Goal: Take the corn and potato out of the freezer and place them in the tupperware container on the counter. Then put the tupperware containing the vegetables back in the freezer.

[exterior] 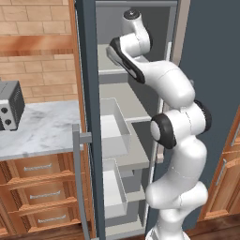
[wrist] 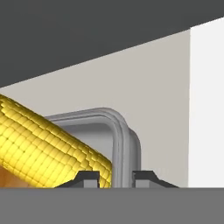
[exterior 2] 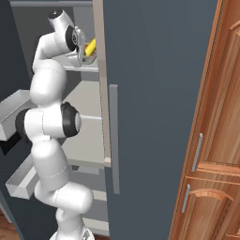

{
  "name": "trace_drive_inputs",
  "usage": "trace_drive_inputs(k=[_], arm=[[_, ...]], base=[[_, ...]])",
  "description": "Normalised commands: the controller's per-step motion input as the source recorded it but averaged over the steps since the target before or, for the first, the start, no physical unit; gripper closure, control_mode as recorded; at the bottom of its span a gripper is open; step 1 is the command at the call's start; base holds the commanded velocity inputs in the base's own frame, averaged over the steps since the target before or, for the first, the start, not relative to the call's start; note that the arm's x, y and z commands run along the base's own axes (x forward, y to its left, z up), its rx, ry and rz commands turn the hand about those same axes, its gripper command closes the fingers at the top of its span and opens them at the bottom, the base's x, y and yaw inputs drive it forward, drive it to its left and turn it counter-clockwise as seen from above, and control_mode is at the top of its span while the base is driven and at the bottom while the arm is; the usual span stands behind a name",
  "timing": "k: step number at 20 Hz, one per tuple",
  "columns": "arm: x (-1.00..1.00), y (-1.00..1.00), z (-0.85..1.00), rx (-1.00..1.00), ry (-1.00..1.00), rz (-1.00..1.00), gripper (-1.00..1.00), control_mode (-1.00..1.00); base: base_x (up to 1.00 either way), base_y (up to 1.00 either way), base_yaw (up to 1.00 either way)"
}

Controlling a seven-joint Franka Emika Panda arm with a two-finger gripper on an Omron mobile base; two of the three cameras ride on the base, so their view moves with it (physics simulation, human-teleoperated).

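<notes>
Hand view, lower left: the hand (wrist: 114,177) pinches the tupperware container (wrist: 124,144) rim holding the corn (wrist: 43,148); it should stay level

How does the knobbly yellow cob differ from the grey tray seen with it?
The bright yellow knobbly corn cob is bumpy and rounded; the shallow grey tupperware tray is smooth. The cob is solid, the tray hollow with a raised rim. Both sit inside the dark blue-grey freezer.

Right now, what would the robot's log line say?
fingers: shut on tupperware container rim | corn: lying in tupperware container | where: inside freezer
</notes>
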Motion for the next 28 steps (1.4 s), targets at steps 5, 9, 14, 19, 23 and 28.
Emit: trace_drive_inputs(k=[5, 9, 14, 19, 23, 28], arm=[[0.29, 0.07, -0.35, 0.0, 0.0, 0.0, -1.0, -1.0], [-0.51, -0.09, -0.32, 0.0, 0.0, 0.0, -1.0, -1.0], [-0.81, -0.15, -0.33, 0.0, -0.02, 0.0, -1.0, -1.0], [-0.98, -0.24, -0.26, 0.0, -0.07, 0.0, -1.0, -1.0], [-0.79, -0.12, -0.19, 0.0, -0.45, 0.0, -1.0, -1.0], [-0.99, -0.17, 0.0, 0.0, -0.32, 0.0, -1.0, -1.0]], base=[[0.0, 0.0, 0.0], [0.0, 0.0, 0.0], [0.0, 0.0, 0.0], [0.0, 0.0, 0.0], [0.0, 0.0, 0.0], [0.0, 0.0, 0.0]])
